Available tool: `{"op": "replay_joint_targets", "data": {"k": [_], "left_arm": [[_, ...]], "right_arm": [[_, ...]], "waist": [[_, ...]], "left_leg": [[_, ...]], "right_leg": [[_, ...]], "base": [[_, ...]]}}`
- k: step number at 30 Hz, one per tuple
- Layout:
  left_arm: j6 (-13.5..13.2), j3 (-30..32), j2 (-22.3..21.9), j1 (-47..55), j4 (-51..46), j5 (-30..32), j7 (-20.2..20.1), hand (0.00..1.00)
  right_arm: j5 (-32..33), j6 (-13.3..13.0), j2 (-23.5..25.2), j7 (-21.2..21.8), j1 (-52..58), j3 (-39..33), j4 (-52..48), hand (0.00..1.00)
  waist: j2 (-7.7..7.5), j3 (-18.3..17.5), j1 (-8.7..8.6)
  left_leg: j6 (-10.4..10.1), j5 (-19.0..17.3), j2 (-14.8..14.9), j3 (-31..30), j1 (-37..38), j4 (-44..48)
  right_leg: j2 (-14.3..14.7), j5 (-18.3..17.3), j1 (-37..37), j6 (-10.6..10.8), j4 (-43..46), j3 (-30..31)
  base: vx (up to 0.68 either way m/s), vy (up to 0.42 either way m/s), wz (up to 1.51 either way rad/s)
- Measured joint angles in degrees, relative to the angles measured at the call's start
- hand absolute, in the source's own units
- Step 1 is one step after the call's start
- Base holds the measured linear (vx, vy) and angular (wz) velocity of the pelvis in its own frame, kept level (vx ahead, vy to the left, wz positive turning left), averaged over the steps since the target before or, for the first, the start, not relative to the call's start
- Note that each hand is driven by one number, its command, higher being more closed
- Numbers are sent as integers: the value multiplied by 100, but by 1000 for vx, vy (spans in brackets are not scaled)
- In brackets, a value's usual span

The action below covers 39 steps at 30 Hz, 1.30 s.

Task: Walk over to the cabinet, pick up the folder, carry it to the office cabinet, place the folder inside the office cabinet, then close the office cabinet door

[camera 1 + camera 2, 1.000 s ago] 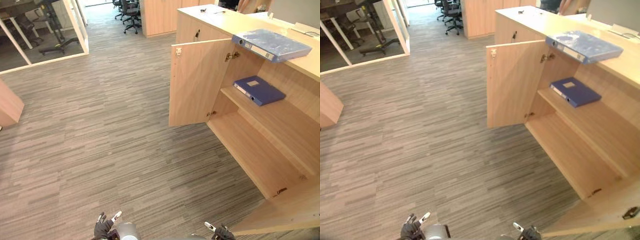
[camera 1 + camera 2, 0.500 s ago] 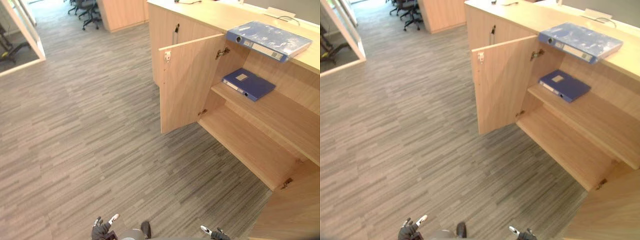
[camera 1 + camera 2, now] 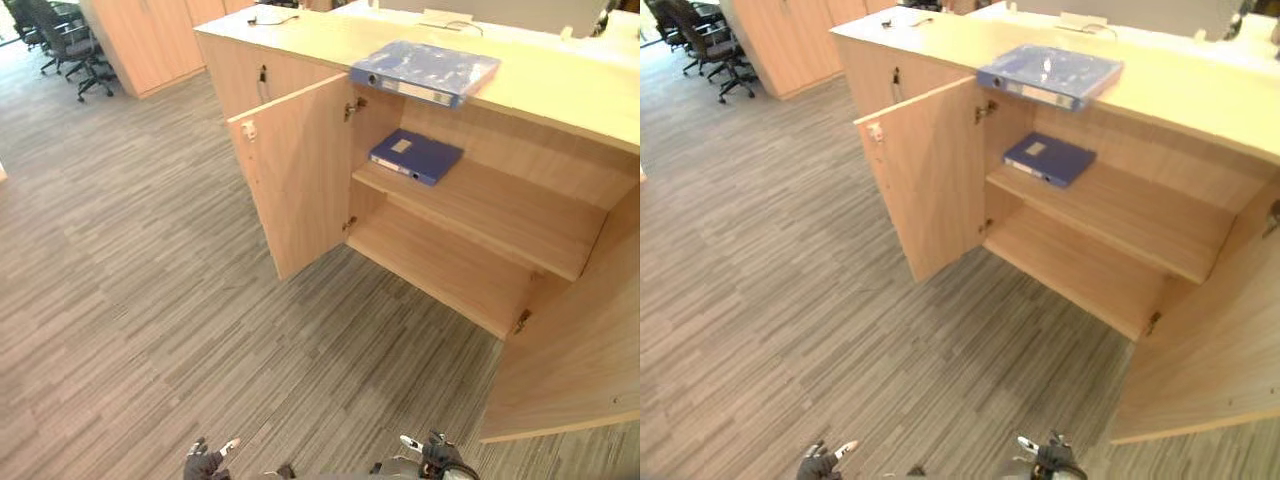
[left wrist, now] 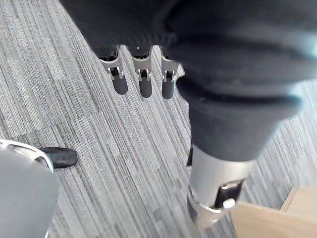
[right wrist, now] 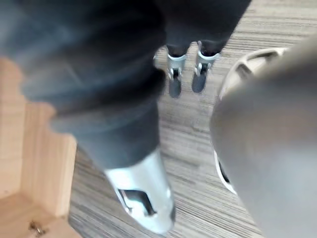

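A light blue folder (image 3: 425,72) lies flat on the top of the wooden office cabinet (image 3: 560,90), near its front edge. A darker blue folder (image 3: 416,156) lies on the upper shelf inside. Both cabinet doors stand open: the left door (image 3: 295,175) swings out toward me and the right door (image 3: 580,340) is close at the lower right. My left hand (image 3: 205,462) and right hand (image 3: 435,458) hang low at my sides, far from the cabinet. In the wrist views the left hand (image 4: 145,79) and right hand (image 5: 174,79) have relaxed straight fingers over the carpet and hold nothing.
Grey striped carpet (image 3: 150,300) stretches between me and the cabinet. Office chairs (image 3: 65,40) and another wooden cabinet (image 3: 150,35) stand at the far left. Cables (image 3: 268,16) lie on the cabinet top at the back.
The camera has turned and come nearer, so the cabinet now sits in the middle of the view with both doors showing. Both hands stay low and empty.
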Motion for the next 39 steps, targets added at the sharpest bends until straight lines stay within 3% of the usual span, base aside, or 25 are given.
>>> {"op": "replay_joint_targets", "data": {"k": [3, 4, 5, 6, 9, 11, 14, 15, 16, 18, 19, 21, 23, 24, 28, 30, 31, 33, 34, 38, 39], "left_arm": [[19, 72, -123, -53, -200, 248, -73, 0], [21, 95, -142, -45, -237, 254, -73, 0], [25, 171, -201, -18, -347, 249, -73, 0], [26, 275, -266, 0, -506, 216, -71, 0], [17, 436, -336, 81, -755, 141, -67, 0], [9, 414, -327, 173, -843, 37, -67, 0], [-6, 325, -325, 139, -903, 0, -105, 0], [-3, 269, -326, 158, -919, 1, -135, 0], [-10, 285, -357, 179, -942, -47, -175, 0], [-15, 250, -268, 113, -977, -49, -193, 0], [-8, 248, -265, 128, -967, -54, -195, 0], [12, 211, -261, 120, -905, -156, -193, 0], [10, 88, -215, 127, -780, -149, -214, 0], [12, 49, -155, 127, -696, -145, -230, 0], [13, -158, -41, 197, -465, 17, -243, 0], [13, -145, -75, 277, -426, 24, -174, 0], [13, -112, -87, 334, -420, 13, -145, 0], [11, -34, -52, 361, -416, 2, -103, 0], [12, 25, -18, 377, -363, 0, -73, 0], [12, 298, -122, 432, -362, -33, -22, 0], [13, 335, -135, 393, -363, -48, -13, 0]], "right_arm": [[9, 0, 89, 1, 130, -31, -96, 0], [18, -1, 100, 1, 169, -33, -148, 0], [34, -1, 107, 5, 235, -22, -211, 0], [123, 0, 111, 26, 248, -21, -202, 0], [226, 82, 70, 33, 227, -74, -185, 0], [226, 158, 90, 3, 202, -224, -140, 0], [245, 237, 68, -14, 2, -584, 26, 0], [251, 249, 41, -15, -57, -721, 45, 0], [250, 255, 3, -24, -99, -787, 60, 0], [243, 279, 67, -9, -145, -810, 70, 0], [242, 278, 66, -10, -224, -852, 78, 0], [232, 255, 49, -5, -346, -857, 48, 0], [228, 255, 43, 52, -486, -922, 63, 0], [225, 248, 35, 93, -499, -966, 75, 0], [227, 231, -134, 96, -353, -1181, 318, 0], [224, 200, -269, 142, -250, -1113, 316, 0], [212, 213, -327, 204, -182, -1079, 315, 0], [204, 224, -305, 211, -83, -897, 315, 0], [203, 223, -217, 216, -9, -559, 310, 0], [41, 62, -126, 282, -132, 44, 239, 0], [-3, 53, -129, 304, -193, 102, 227, 0]], "waist": [[-47, -7, 13], [-48, -9, 9], [-22, -38, 6], [-8, -41, 26], [91, 34, 194], [93, 36, 264], [83, 40, 396], [106, 25, 405], [108, -1, 464], [-62, -35, 502], [-88, -23, 571], [-83, -57, 583], [11, -139, 595], [30, -209, 601], [39, -512, 496], [109, -591, 488], [194, -564, 470], [168, -526, 397], [126, -513, 329], [135, -408, 333], [161, -301, 322]], "left_leg": [[-331, -271, 450, -15, -5, 475], [-358, -398, 543, -21, -34, 682], [-425, -755, 762, -43, -273, 1438], [-392, -1090, 1056, -69, -756, 2640], [-298, -1194, 1702, -298, -1749, 5431], [-146, -1298, 1708, -274, -1997, 5887], [45, -1413, 1363, -418, -2341, 5114], [84, -1287, 1122, -655, -2376, 4140], [-70, -968, 819, -921, -2260, 3473], [-24, -971, 482, -1006, -2172, 3363], [-15, -981, 194, -1616, -2179, 3507], [10, -1000, -69, -1888, -2083, 3555], [15, -1003, -69, -1842, -1939, 3339], [17, -1002, -80, -1792, -1769, 3074], [158, -899, -316, -1463, -1021, 1961], [242, -792, -381, -1175, -812, 1547], [297, -664, -457, -1000, -533, 1222], [326, -638, -542, -908, -302, 1062], [330, -636, -574, -854, -166, 987], [335, -575, -434, -658, -74, 599], [322, -559, -247, -637, -57, 547]], "right_leg": [[454, 13, 399, -28, -447, -166], [527, 13, 486, -28, -524, -171], [685, 3, 642, -32, -678, -169], [834, -24, 784, -64, -822, -164], [1049, -72, 1265, -142, -981, 60], [979, -72, 1512, -137, -1077, 299], [626, -57, 1633, -27, -1089, 657], [443, -41, 1661, 92, -1011, 778], [249, -90, 1666, 399, -958, 928], [112, 95, 1663, 458, -1290, 1121], [53, 323, 1626, 412, -1425, 1169], [-114, 604, 1783, 532, -1575, 1285], [-118, 987, 1782, 605, -1735, 1430], [-147, 1210, 1784, 752, -1817, 1515], [-506, 1353, 1566, 829, -1723, 2050], [-675, 1353, 1071, 831, -1242, 2380], [-841, 1348, 604, 824, -487, 2530], [-1030, 1338, 288, 730, 195, 2477], [-1138, 1337, 186, 585, 488, 2294], [-1022, 1323, -181, 498, 632, 1737], [-800, 1050, -350, 540, 855, 1719]], "base": [[143, -242, -7], [208, -241, -1], [200, -188, 2], [189, -161, -1], [195, -14, -39], [318, 130, -60], [271, 229, -67], [371, 431, -68], [377, 413, -38], [316, 357, -9], [176, 234, -13], [169, 179, -12], [229, 233, -26], [261, 258, -54], [151, 159, -67], [86, 156, -107], [62, 146, -82], [22, 96, -51], [14, 57, -30], [6, 9, -65], [-32, -166, -45]]}}
